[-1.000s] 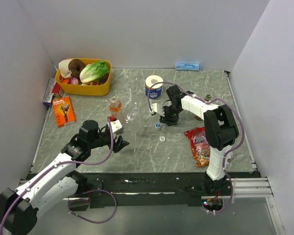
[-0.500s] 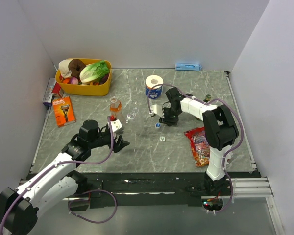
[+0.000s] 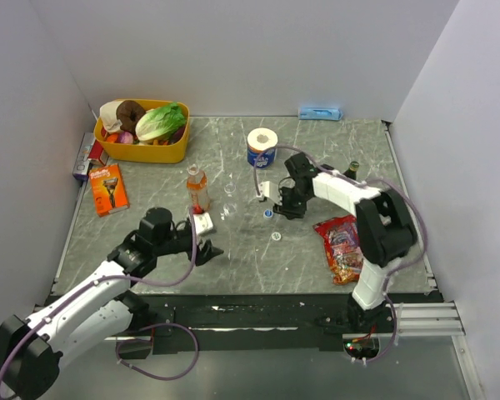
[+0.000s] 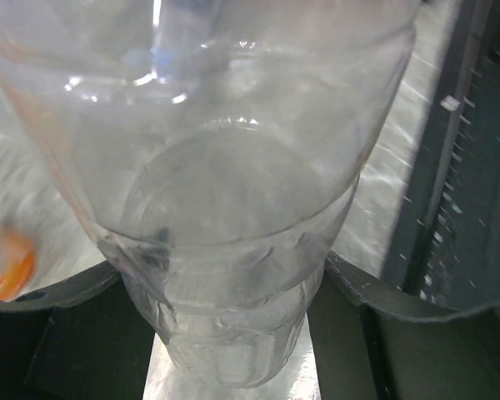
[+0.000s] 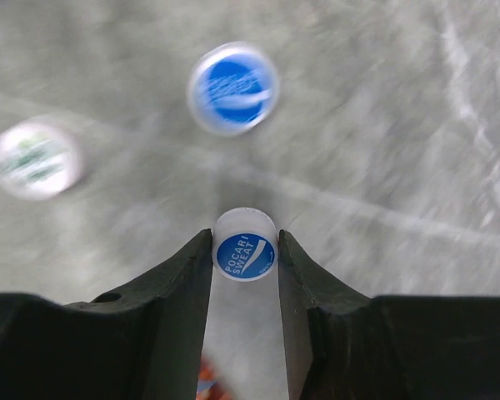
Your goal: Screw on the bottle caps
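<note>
My right gripper (image 5: 245,242) is shut on a bottle cap (image 5: 245,255), a small white one with a blue printed top, pinched between both fingers just above the table. A second blue cap (image 5: 232,87) (image 3: 268,213) lies on the table beyond it, and a pale cap (image 5: 33,160) (image 3: 276,236) lies to its left. My left gripper (image 4: 225,287) (image 3: 207,248) is shut on a clear empty bottle (image 4: 233,208) that fills its view. The bottle of orange drink (image 3: 197,187) stands upright behind the left gripper.
A yellow basket (image 3: 180,151) of food sits at the back left, with an orange razor pack (image 3: 108,189) in front of it. A toilet roll (image 3: 262,147) stands behind the right gripper (image 3: 282,205). A red snack bag (image 3: 340,247) lies on the right, by a dark bottle (image 3: 352,171).
The right gripper's fingers have closed on the blue-topped cap, and that arm has straightened slightly. The left arm has shifted a little nearer and to the right with its clear bottle.
</note>
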Robot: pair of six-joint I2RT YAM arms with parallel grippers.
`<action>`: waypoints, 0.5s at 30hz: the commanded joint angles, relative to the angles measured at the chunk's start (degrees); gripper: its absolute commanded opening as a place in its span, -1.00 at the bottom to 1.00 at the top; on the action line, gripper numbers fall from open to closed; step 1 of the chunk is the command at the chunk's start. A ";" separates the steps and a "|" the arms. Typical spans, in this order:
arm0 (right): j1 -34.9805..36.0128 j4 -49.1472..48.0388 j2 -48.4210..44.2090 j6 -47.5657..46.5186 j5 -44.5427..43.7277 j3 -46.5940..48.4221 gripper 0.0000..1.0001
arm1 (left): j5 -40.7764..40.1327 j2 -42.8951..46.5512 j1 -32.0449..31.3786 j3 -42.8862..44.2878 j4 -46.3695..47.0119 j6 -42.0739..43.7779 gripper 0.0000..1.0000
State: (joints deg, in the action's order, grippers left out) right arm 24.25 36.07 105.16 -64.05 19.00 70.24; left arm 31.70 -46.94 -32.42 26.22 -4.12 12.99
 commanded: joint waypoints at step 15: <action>19.16 27.64 -40.57 6.93 15.19 10.53 -0.44 | 8.90 -17.40 -14.42 -4.41 25.38 3.70 -0.98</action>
State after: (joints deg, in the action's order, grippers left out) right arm 38.02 56.88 63.99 -57.19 33.78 77.30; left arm 37.67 -63.59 -45.63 22.28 9.37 17.69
